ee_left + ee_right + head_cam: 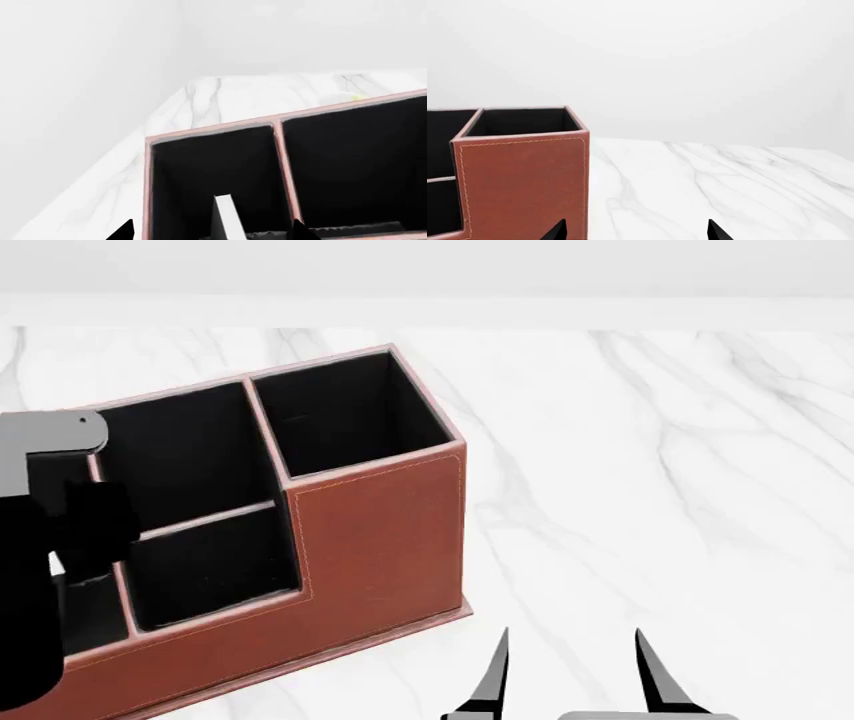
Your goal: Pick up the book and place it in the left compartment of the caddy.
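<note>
Low in the head view's frame, we are holding our right gripper [571, 675] with its two black fingers apart over bare marble table [667, 490], clamping nothing. At the left edge, our left gripper [210, 231] is hanging over the caddy [374, 540], its fingertips spread. In the left wrist view, a white-edged sliver of the book [225, 217] is standing between those tips inside the left compartment [213, 170]; we cannot tell whether they are gripping it. Farther back, the caddy's taller square section [350, 420] is rising toward the white wall [427, 270].
</note>
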Robot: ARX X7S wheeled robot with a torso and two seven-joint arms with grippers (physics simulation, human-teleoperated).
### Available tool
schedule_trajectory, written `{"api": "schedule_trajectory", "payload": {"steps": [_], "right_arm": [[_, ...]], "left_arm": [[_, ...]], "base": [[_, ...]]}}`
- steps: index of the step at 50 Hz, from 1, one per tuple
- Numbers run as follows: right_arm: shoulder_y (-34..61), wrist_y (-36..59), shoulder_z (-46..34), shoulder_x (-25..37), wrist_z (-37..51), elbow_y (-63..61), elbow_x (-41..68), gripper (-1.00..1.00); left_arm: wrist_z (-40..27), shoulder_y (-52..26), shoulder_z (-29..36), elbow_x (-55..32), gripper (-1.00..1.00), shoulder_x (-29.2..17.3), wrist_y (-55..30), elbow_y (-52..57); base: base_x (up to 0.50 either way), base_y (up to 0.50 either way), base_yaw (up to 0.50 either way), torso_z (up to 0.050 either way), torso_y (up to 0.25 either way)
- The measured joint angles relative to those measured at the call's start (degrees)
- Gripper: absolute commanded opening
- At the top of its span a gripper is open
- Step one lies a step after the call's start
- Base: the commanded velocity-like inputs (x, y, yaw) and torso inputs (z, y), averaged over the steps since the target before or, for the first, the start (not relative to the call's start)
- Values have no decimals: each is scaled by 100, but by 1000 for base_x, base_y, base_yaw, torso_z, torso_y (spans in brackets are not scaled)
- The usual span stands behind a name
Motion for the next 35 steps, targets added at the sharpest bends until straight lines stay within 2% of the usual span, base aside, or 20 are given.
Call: {"api": "schedule_trajectory", "payload": {"steps": [23,35], "right_arm": [[8,55,2,52,58,-127,22,100],[111,233,-22,86,129,-302,4,100]], "left_arm": [[-1178,289,-415,-760,100,-154,-1082,2323],[-1371,605,-461,-950,100,-247,-1081,3385]], "base": [[0,0,0,0,0],[0,0,0,0,0]]}}
